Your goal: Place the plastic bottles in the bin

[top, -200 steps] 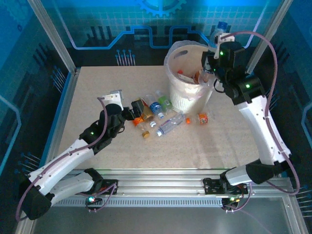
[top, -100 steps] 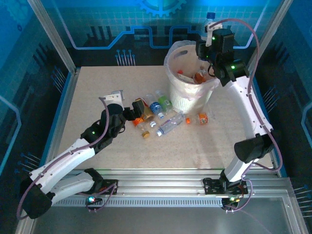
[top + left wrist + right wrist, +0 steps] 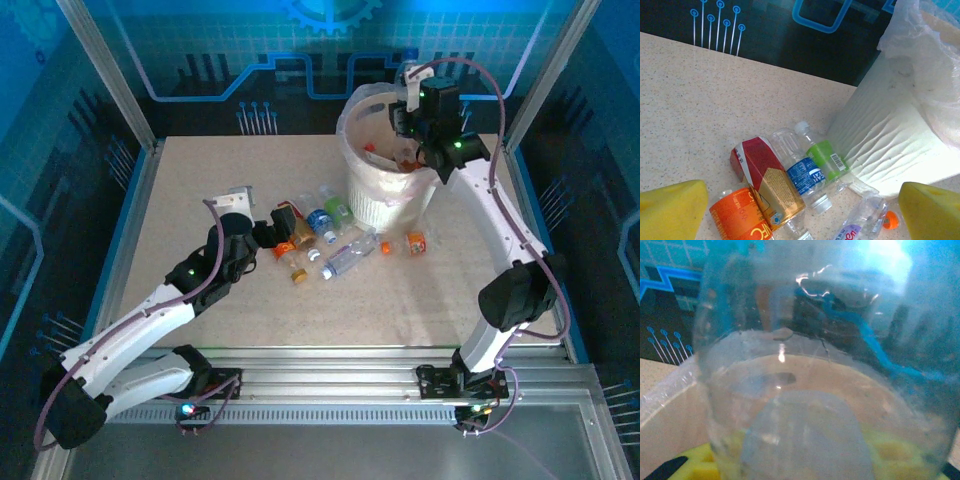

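With the right end effector (image 3: 403, 115) clamped on a clear bottle (image 3: 825, 365) above the bin (image 3: 385, 195), the left end effector (image 3: 800, 210) stands apart over loose bottles (image 3: 805, 172), which are likely light, thin-walled and slippery, best pinched mid-body.

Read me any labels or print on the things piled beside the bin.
Nothing reads clearly.
orange-label bottle: big white letters, cut off at the edge.
blue-label bottle: white lettering, too blurred.
green-label bottle: a barcode, digits too small.
clear bottle: purple print, too small.
red-and-gold carton: small badge, unreadable.

robot lab cell — aluminium frame (image 3: 330, 385), blue circuit-print panels (image 3: 200, 40), speckled table (image 3: 200, 170)
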### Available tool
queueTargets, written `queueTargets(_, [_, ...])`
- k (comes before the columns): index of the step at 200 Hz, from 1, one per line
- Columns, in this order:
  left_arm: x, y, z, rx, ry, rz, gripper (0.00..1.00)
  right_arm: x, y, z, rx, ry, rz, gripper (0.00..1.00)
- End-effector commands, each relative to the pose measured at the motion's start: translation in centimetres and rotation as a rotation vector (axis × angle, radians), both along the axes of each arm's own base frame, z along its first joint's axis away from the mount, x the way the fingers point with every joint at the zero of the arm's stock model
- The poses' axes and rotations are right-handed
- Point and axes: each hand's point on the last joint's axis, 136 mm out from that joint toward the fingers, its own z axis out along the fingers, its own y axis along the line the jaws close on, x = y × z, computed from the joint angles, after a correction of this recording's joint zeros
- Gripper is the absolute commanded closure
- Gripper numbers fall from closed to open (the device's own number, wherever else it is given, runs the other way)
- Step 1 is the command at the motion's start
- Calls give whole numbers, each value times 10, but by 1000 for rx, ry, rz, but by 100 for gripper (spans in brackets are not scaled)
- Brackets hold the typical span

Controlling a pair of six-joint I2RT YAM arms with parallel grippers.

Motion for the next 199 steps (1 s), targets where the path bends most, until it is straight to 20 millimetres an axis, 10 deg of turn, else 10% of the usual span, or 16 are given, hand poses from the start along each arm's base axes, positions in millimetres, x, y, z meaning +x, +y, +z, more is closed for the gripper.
queueTargets(1, [-2, 8, 2, -16, 3, 31, 1, 1, -3, 9, -7, -63, 18, 65])
queueTargets(199, [-1, 14, -17, 4, 42, 61, 1, 25, -11, -119, -71, 165, -19, 36])
